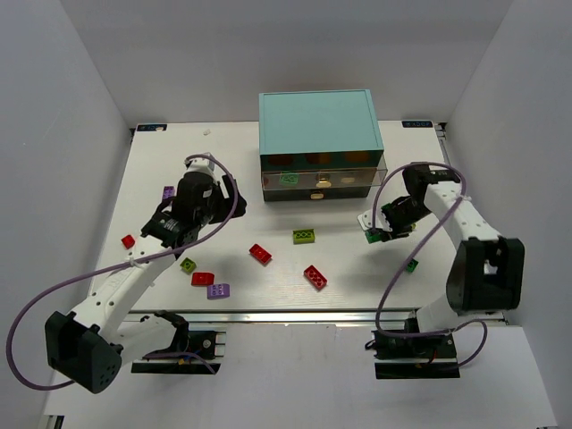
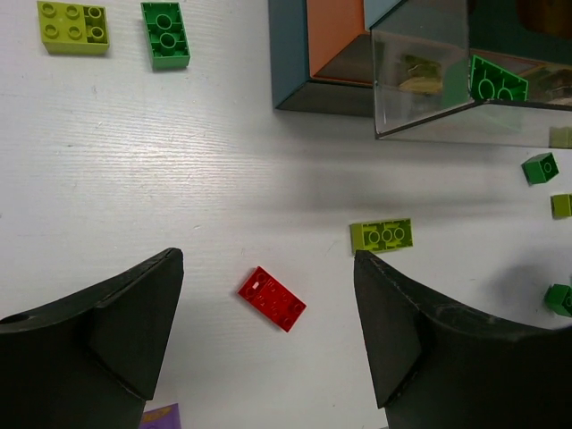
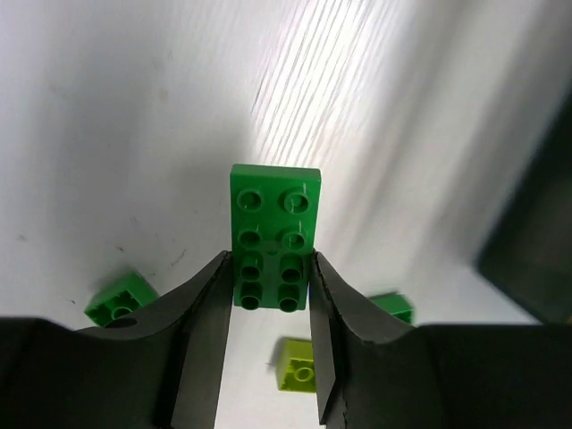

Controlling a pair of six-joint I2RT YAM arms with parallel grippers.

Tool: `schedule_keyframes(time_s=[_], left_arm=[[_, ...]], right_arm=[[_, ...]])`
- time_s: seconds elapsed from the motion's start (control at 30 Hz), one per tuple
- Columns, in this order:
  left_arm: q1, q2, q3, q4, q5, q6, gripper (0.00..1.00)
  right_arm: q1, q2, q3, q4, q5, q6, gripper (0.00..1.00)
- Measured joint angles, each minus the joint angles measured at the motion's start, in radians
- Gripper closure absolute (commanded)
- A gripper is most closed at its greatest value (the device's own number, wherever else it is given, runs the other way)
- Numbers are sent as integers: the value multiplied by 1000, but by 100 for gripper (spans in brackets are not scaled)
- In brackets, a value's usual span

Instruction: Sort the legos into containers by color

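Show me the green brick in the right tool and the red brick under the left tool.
green brick [image 3: 274,237]: right wrist view, studded top face.
red brick [image 2: 272,298]: left wrist view, centre of upward face.

from my feed i see a white table boxed in by plain white walls: a left wall out past the left jaws, a right wall out past the right jaws, and a back wall well ahead of both. a metal rail runs along the table's near edge, behind the jaws. just ahead of the right jaws a bright glare streaks the board's fine grain, while ahead of the left jaws a soft grey shadow lies across it.
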Motion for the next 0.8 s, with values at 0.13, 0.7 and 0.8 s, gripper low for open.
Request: schedule_keyframes(time_s=[0.13, 0.7, 0.8], left_arm=[[4, 28, 0, 11, 0, -4, 13], [44, 75, 6, 18, 29, -4, 13], [46, 74, 6, 18, 31, -6, 13]], right_arm=[[50, -114, 49, -92, -114, 4, 96], [243, -170, 370, 399, -300, 892, 97], [271, -99, 443, 524, -215, 1011, 95]])
